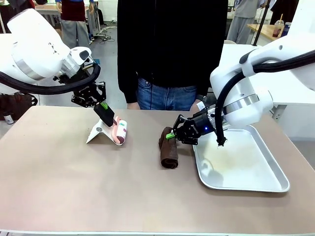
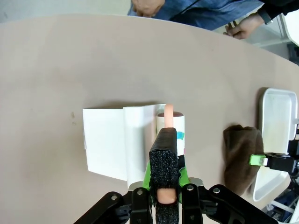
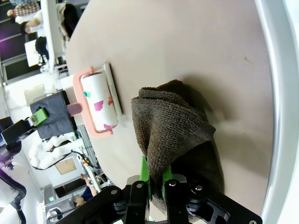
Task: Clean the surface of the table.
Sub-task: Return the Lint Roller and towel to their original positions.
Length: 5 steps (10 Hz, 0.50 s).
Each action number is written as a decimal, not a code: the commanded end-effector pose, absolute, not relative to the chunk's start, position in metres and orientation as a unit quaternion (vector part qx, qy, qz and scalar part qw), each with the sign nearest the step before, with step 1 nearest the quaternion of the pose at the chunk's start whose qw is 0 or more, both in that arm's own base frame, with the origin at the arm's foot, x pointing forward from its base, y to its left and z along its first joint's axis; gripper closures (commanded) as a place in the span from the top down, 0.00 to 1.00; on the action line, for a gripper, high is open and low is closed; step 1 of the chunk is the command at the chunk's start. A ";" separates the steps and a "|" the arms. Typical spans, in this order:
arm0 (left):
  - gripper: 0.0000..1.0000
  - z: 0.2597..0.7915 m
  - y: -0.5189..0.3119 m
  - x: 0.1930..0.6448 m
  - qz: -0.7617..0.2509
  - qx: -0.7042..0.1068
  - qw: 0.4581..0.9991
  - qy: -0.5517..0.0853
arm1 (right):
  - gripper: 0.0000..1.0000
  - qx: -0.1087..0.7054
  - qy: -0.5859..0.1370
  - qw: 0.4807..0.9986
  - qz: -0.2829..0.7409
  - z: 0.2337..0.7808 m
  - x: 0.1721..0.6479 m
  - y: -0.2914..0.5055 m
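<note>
The left pincer [image 1: 105, 112] is pinched on the foam-wrapped handle [image 2: 164, 151] of a lint roller [image 1: 120, 131], holding it just above the middle of the brown bench [image 1: 74, 182]. The roller's drum is white with pink and teal patches; no writing on it can be read. Beside and partly under the roller a folded white sheet [image 2: 110, 147] lies on the bench, one flap raised.

The right pincer [image 1: 173, 133] is pressed shut on a bunched edge of a dark brown cloth [image 1: 169, 150], whose rolled lower part rests on the bench. The cloth lies between the roller and a shiny metal tray [image 1: 273, 169], with a clear gap to the tray's left rim. The tray sits on the bench's right side and looks empty apart from faint smears.

A person in a dark top and jeans stands at the far edge, one hand [image 2: 243, 29] at the rim.
</note>
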<state>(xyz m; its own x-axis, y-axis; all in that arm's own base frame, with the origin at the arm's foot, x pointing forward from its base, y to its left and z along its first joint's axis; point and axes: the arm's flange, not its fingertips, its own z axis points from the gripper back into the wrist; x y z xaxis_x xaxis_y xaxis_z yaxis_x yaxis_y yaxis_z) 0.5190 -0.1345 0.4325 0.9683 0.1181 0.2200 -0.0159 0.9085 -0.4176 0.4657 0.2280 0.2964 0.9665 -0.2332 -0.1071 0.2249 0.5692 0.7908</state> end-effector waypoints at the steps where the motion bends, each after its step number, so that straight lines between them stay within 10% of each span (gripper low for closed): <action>1: 0.22 0.428 -0.132 0.527 0.043 -0.185 0.973 -0.127 | 0.11 0.447 -0.003 0.886 -0.124 0.299 0.464 0.226; 4: 0.27 0.427 -0.131 0.527 0.048 -0.185 0.973 -0.126 | 0.11 0.446 -0.005 0.886 -0.129 0.296 0.466 0.228; 5: 0.81 0.427 -0.130 0.527 0.051 -0.184 0.973 -0.125 | 0.37 0.447 -0.002 0.885 -0.129 0.296 0.466 0.227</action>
<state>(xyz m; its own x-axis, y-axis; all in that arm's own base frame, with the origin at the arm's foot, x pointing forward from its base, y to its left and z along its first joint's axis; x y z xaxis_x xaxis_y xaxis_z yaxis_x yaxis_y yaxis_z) 0.5238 -0.1318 0.4296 0.9685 0.1177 0.2193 -0.0201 0.9152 -0.4025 0.4656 0.2280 0.2958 0.9664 -0.2333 -0.1082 0.2260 0.5694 0.7904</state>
